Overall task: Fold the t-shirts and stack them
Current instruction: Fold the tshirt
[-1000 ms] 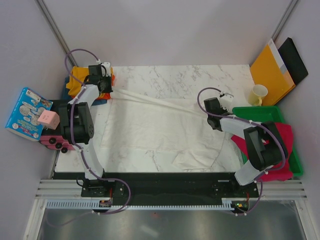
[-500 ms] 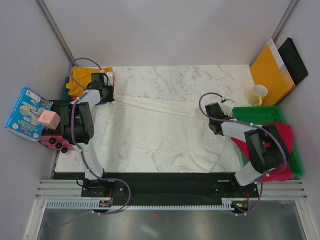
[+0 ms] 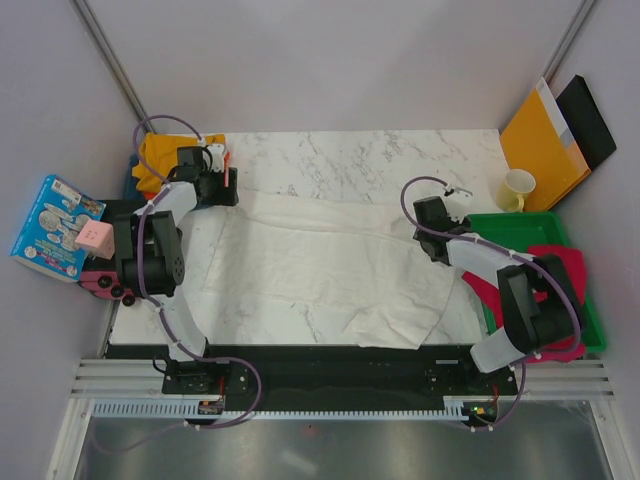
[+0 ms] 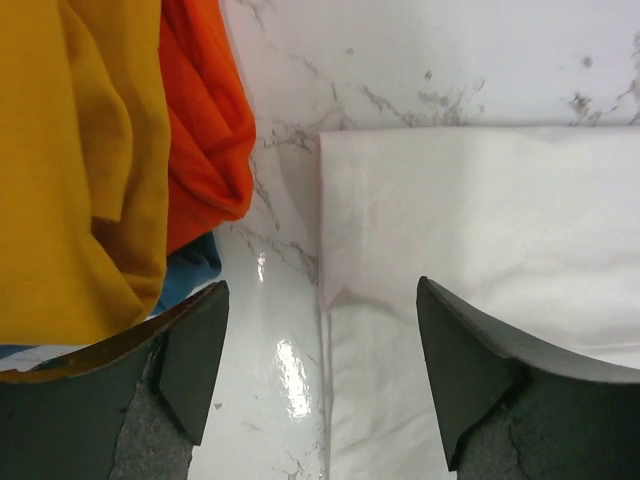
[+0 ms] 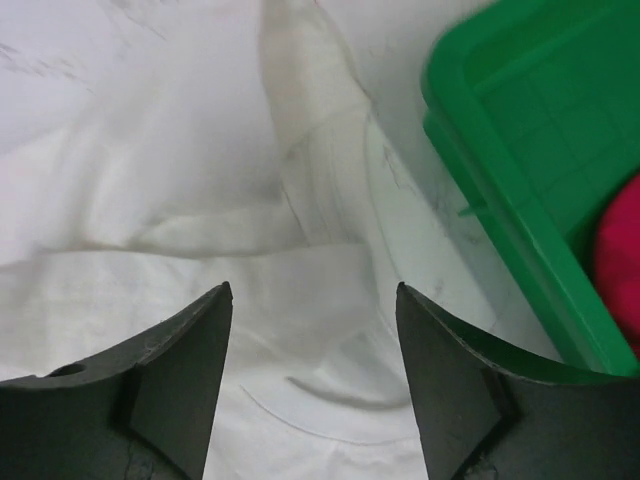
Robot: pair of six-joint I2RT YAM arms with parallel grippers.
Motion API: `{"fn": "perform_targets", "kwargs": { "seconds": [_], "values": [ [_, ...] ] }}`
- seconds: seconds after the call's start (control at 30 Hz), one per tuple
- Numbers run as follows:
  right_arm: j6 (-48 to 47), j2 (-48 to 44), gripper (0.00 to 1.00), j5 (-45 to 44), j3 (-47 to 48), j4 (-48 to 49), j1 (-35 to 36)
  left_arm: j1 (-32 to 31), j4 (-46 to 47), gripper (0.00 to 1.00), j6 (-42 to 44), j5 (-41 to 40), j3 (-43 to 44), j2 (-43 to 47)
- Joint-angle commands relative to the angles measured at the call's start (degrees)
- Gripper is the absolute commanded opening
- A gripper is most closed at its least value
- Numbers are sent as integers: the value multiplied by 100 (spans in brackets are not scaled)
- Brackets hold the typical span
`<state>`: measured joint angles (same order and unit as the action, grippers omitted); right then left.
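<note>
The white t-shirt (image 3: 320,265) lies spread over the marble table, its near right part crumpled. My left gripper (image 3: 224,187) (image 4: 320,290) hovers open over the shirt's far-left corner (image 4: 480,230), holding nothing. Beside it at the table's left edge are piled the mustard yellow shirt (image 3: 165,155) (image 4: 80,150), the orange shirt (image 4: 205,120) and a bit of the blue shirt (image 4: 190,270). My right gripper (image 3: 428,225) (image 5: 314,290) stands open above the white shirt's wrinkled right edge (image 5: 150,180). The crimson-pink shirt (image 3: 560,270) (image 5: 620,240) lies in the green tray (image 3: 510,222) (image 5: 520,130).
An orange-yellow envelope (image 3: 540,135) and a black folder (image 3: 590,120) lean at the back right, with a pale cup (image 3: 518,188) next to the tray. A blue box (image 3: 55,228) and a pink cube (image 3: 97,238) sit off the table's left side.
Both grippers have opened and let go of the white shirt's far edge. That edge, stretched taut between them before, now lies flat on the table.
</note>
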<state>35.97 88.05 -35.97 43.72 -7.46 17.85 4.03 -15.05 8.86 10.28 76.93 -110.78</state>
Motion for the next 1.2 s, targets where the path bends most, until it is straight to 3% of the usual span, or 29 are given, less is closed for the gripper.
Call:
{"fn": "perform_targets", "kwargs": {
  "seconds": [0.0, 0.13, 0.23, 0.3, 0.47, 1.0, 1.17],
  "values": [
    [-432, 159, 77, 2, 909, 17, 0, -8, -6, 83, -139, 430, 428, 400],
    [-626, 554, 78, 81, 1366, -36, -18, -87, -138, 81, -253, 641, 753, 277],
    [-749, 1011, 70, 239, 1787, -79, -27, -218, -217, 73, -324, 633, 911, 93],
    [-740, 1354, 55, 397, 2095, -106, -27, -315, -375, 68, -341, 606, 1034, -153],
    [-565, 1662, 38, 661, 2377, -54, -9, -535, -455, 63, -359, 554, 930, -330],
    [-635, 2023, 34, 1171, 2334, 114, 430, -553, -464, 59, -394, 642, 578, -462],
    [-600, 1778, 18, 1145, 1939, 166, 614, -561, -464, 58, -385, 624, 534, -471]
  ]
}}
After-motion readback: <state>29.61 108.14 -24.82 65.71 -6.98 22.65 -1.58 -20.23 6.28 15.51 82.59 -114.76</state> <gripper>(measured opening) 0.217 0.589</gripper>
